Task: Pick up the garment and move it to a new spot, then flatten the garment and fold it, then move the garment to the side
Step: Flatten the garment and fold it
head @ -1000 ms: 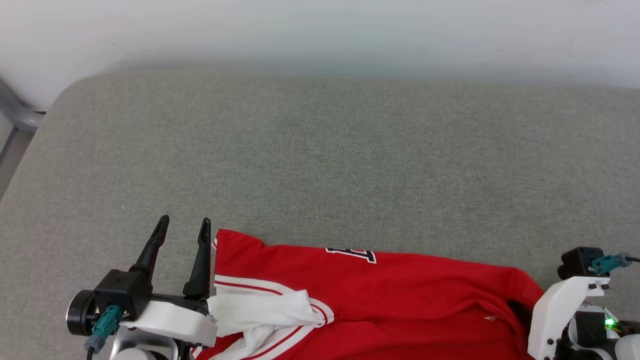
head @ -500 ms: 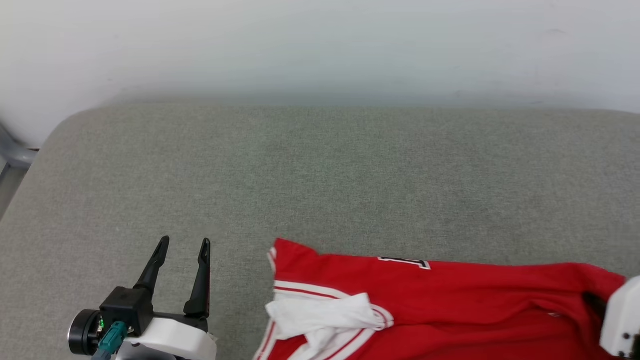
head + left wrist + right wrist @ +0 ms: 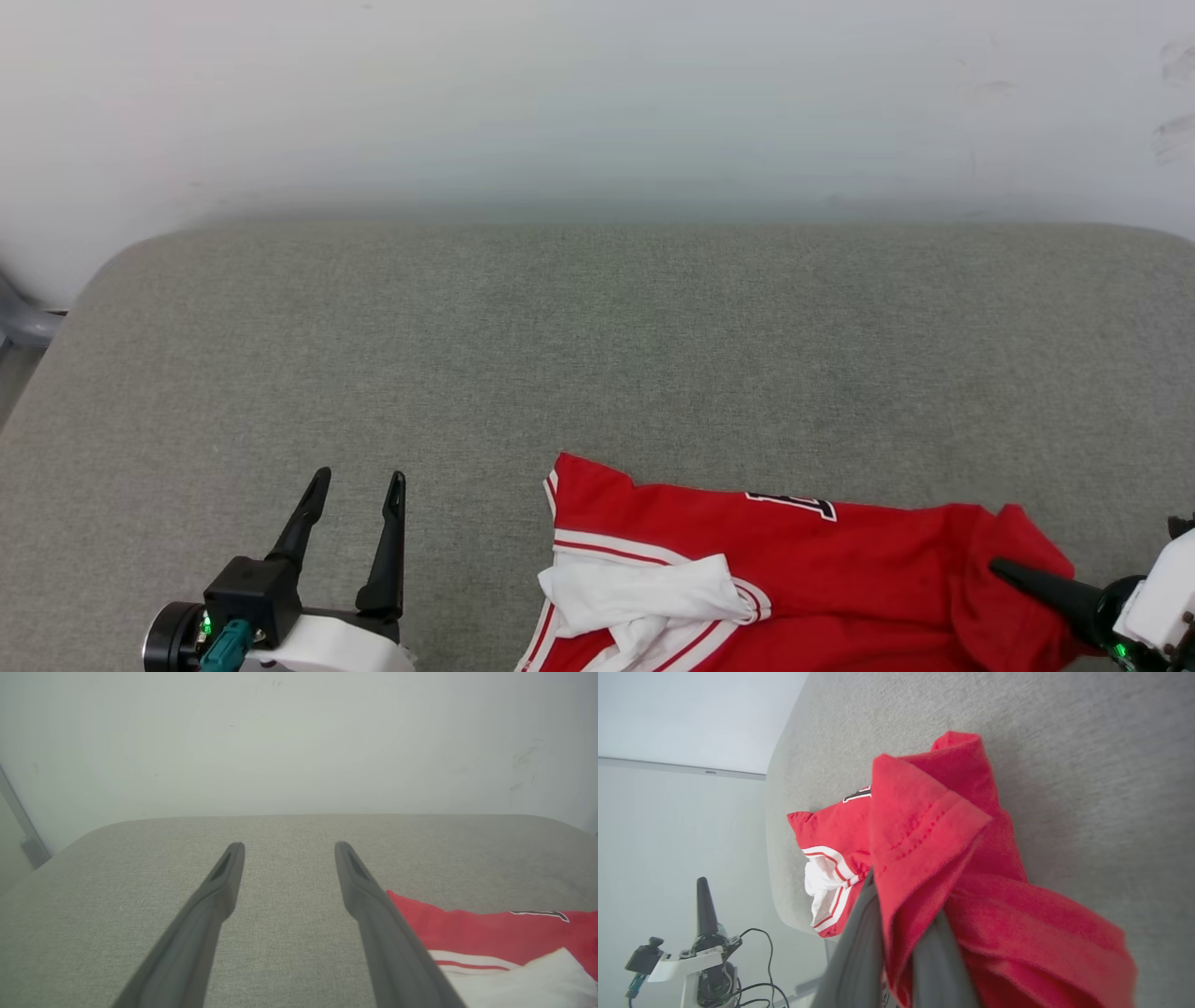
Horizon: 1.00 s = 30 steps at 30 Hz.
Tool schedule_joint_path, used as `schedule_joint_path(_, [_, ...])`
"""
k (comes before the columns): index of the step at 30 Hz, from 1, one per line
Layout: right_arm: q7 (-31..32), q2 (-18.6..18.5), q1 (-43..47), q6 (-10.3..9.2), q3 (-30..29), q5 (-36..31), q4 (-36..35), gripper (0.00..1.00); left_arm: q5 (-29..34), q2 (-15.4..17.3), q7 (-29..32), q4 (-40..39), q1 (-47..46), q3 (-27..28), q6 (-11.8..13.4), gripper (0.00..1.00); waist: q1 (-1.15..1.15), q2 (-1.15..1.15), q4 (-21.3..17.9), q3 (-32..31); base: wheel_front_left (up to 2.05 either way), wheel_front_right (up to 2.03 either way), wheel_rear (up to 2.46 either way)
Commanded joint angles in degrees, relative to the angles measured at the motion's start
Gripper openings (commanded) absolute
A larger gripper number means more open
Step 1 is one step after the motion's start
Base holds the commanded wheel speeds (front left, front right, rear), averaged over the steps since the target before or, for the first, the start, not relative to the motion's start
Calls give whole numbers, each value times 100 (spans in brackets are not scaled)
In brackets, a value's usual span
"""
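Grey padded surface (image 3: 597,355) spreads beneath a pale wall (image 3: 597,93). We see the garment (image 3: 840,560) lying at the frame's lower right, its red hem clamped between our right gripper's (image 3: 997,566) closed fingers. Our left gripper (image 3: 361,474), lower left, stands wide apart, holding nothing.

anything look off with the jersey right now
Yes. The garment lies crumpled at the near edge of the grey surface, not flat: its white sleeve is bunched on the red body, and its right corner is folded over, pinched in the right gripper.
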Motion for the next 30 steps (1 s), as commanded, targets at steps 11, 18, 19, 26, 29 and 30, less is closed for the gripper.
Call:
schedule_joint_path(11, [-190,90,-327,-2,1280,2756,891,0,-3,-61,-11,88,-138,-90,-86,100,0,0,313,146,0,0,0])
schedule_joint_path(18, [-1140,90,-586,-2,2964,3587,1140,0,7,-100,-11,102,-334,-83,-144,100,0,0,531,408,0,0,0])
schedule_joint_path(19, [-1286,90,-637,-2,3198,3677,1162,0,2,-106,-11,111,-376,-76,-159,100,0,0,562,449,0,0,0])
schedule_joint_path(26, [-2250,87,-940,-2,4330,3188,1696,0,55,-207,-11,148,-564,-47,-239,100,0,0,709,706,0,0,0])
schedule_joint_path(29, [-2432,86,-994,-2,4458,3110,1881,17,59,-243,-12,181,-585,-16,-249,100,0,0,709,736,0,0,0])
schedule_joint_path(30, [-2462,86,-1019,-2,4493,3119,1893,42,67,-248,-12,194,-582,-4,-258,100,0,0,699,740,0,0,0])
